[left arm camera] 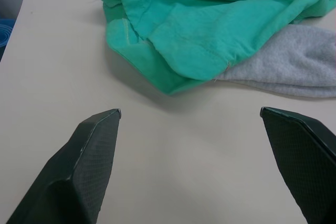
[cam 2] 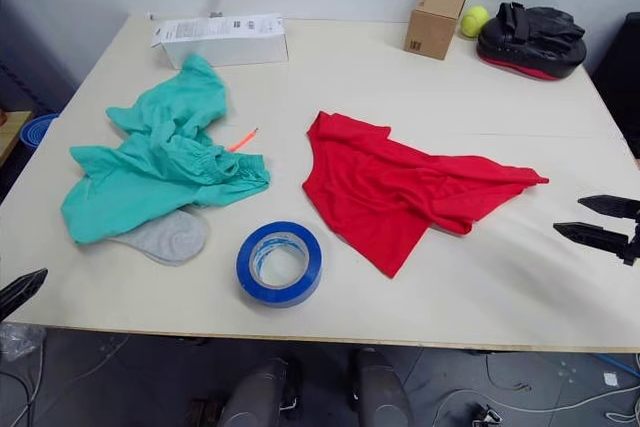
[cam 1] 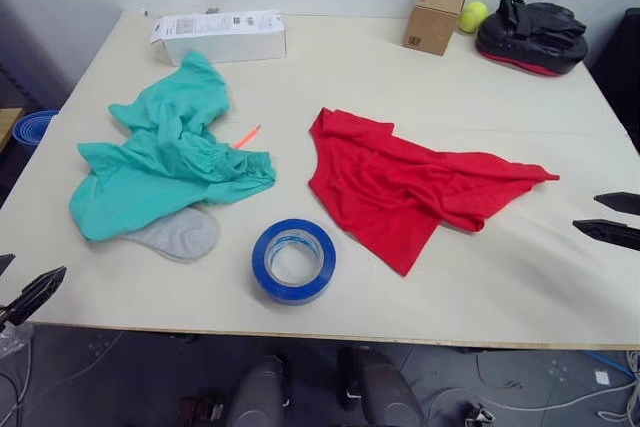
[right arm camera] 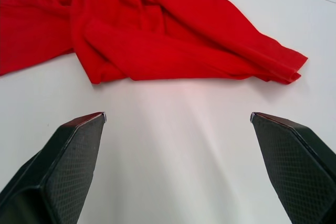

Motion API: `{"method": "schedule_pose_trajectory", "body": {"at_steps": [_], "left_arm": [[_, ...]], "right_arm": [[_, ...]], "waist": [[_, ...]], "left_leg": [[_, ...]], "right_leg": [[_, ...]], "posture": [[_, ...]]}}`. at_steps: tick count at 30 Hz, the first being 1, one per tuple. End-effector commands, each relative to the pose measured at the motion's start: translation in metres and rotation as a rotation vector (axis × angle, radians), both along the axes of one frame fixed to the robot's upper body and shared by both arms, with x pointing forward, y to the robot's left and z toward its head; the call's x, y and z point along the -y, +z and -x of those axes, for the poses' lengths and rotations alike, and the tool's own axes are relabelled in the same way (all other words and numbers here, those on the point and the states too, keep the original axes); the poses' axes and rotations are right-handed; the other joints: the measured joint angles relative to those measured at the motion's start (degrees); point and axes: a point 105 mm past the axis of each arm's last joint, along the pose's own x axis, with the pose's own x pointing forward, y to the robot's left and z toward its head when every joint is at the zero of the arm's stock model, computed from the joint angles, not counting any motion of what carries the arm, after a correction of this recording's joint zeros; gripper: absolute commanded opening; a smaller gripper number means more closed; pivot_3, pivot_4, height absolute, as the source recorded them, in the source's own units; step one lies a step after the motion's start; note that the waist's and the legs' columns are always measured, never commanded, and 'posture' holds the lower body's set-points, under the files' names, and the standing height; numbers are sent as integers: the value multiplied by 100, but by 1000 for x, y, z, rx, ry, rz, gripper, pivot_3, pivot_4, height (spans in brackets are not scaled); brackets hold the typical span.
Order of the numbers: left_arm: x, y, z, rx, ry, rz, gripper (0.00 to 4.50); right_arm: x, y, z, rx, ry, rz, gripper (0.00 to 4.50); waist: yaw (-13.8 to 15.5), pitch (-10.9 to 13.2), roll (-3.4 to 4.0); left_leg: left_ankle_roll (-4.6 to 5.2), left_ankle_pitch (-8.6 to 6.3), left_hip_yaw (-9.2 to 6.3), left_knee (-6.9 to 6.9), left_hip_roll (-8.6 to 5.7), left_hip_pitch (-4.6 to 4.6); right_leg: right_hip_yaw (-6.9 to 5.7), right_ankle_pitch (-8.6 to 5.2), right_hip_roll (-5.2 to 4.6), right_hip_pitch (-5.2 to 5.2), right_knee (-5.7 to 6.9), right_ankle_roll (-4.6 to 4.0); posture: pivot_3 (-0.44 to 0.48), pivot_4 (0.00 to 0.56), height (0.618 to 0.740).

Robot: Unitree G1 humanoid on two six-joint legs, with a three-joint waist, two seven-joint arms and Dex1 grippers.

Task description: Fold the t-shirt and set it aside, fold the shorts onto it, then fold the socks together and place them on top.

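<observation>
Red t-shirt (cam 1: pixel 400 187) lies crumpled right of centre on the table (cam 1: pixel 350 57), unfolded. Teal shorts (cam 1: pixel 165 162) sit bunched at left over a grey sock (cam 1: pixel 178 234). Both the left gripper (left arm camera: pixel 190 129) and the right gripper (right arm camera: pixel 178 129) hover wide open and empty; nothing appears done yet.

Two head views look forward and down over the whole table (cam 1: pixel 420 77), sharing nearly the same scene, slightly offset sideways. The left wrist view looks low and close along the tabletop at the shorts (left arm camera: pixel 210 19). The right wrist view looks equally close at the t-shirt (right arm camera: pixel 157 30).
</observation>
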Motion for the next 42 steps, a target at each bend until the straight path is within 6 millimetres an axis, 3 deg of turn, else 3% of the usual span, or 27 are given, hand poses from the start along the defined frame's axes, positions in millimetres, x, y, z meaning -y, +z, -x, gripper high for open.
{"method": "schedule_pose_trajectory", "body": {"at_steps": [1, 20, 29, 31, 36, 39, 42], "left_arm": [[1, 12, -1, 37, -5, -44, 4468], [6, 15, -6, 14, -18, -51, 4468], [20, 14, -27, -10, -102, -72, 4468], [38, 23, -41, 4, -198, -80, 4468], [119, 44, -75, 1, -630, -124, 4468], [179, 40, -81, -53, -1032, -237, 4468], [204, 38, -81, -89, -1247, -321, 4468]], "right_arm": [[1, 12, 1, 34, 11, 14, 4500], [8, 9, 4, 51, -16, 44, 4500], [9, 16, 7, 93, -21, 81, 4500], [2, 22, 8, 112, 11, 94, 4500], [-42, 36, 17, 135, 179, 101, 4500], [-89, 45, 32, 125, 345, 98, 4500], [-115, 48, 45, 109, 428, 98, 4500]], "waist": [[-1, -1, 1], [19, -2, 4], [32, -7, 13], [33, -7, 13], [79, -7, 14], [69, -13, 24], [35, -13, 25]], "left_leg": [[-1, 0, 0, 0, 0, 0], [-2, 2, 2, 2, 0, 3], [-2, 7, 4, 4, -1, 7], [-2, 8, 5, 12, -1, 7], [-18, 9, 3, 41, -1, 6], [-17, 9, 4, 57, -1, 8], [-11, 16, 6, 62, -1, 10]], "right_leg": [[0, 0, 0, 0, 0, 0], [0, 2, 0, 3, 6, 4], [1, 17, 1, 4, 15, 30], [2, 17, 1, 3, 25, 30], [-1, 19, -2, 6, 62, 33], [1, 22, -3, 13, 73, 38], [3, 22, 0, 15, 84, 39]], "posture": [[0, 150, 740], [0, 150, 740], [0, 150, 740], [0, 150, 740], [0, 150, 740], [0, 150, 740], [0, 150, 740]]}}
